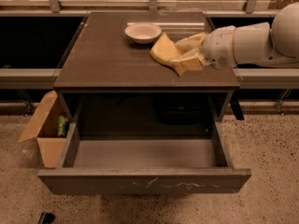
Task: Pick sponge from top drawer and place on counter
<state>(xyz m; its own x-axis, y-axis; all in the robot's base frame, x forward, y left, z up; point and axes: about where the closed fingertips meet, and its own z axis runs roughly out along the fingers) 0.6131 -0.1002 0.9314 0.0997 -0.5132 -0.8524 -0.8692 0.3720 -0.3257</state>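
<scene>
Your sponge sits clamped in the end effector, over the right rear part of the desk, just beside the white bowl. You cannot tell whether it touches the surface. Below, the top drawer stands pulled open, with a cardboard box at its left.

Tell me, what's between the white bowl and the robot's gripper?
The yellow sponge. The gripper holds it above the counter, close beside the bowl. The one camera view shows this.
</scene>
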